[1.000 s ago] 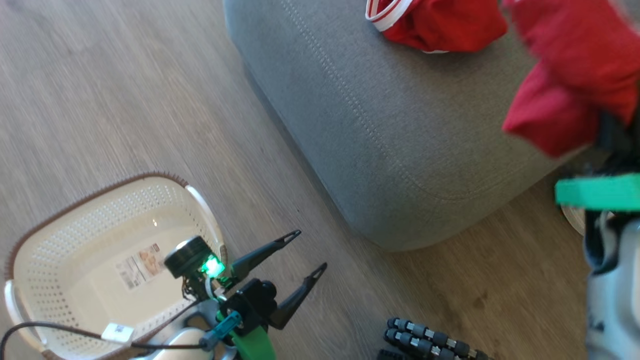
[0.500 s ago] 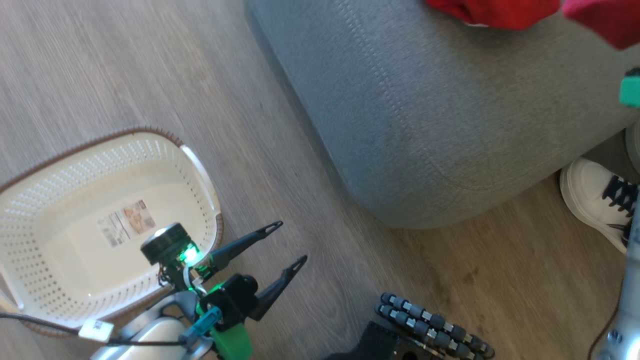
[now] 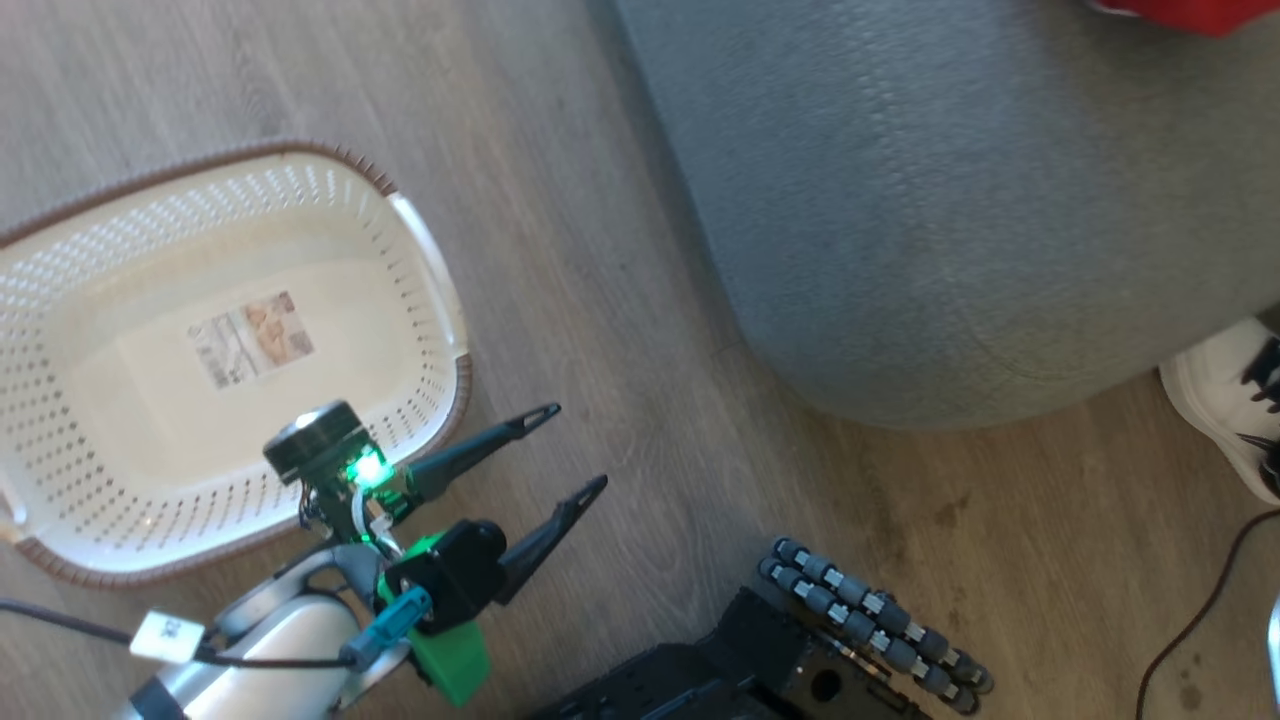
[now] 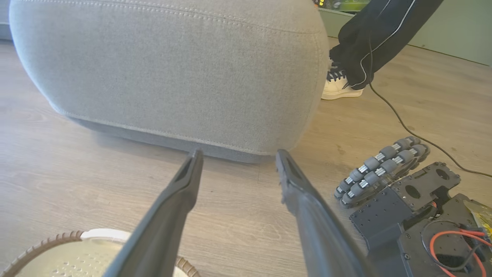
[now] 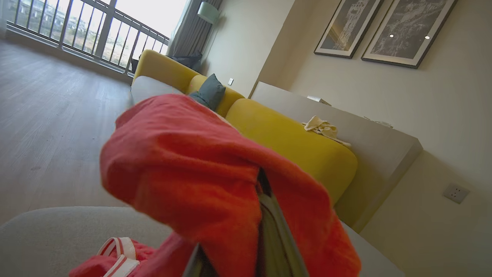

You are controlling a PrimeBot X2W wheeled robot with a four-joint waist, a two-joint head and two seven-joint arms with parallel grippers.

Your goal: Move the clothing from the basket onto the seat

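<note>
Gripping the clothing (image 5: 200, 181), right claw (image 5: 263, 192) tilts above the seat (image 5: 57, 231); left claw (image 4: 239, 152) spread wide

Right fingers (image 5: 277, 235) mostly under draped red clothing (image 5: 184, 173)

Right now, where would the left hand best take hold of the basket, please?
Probably the white side handle of the basket, approached from above on the side facing the open left hand: it juts past the braided rim as a thin band.
</note>
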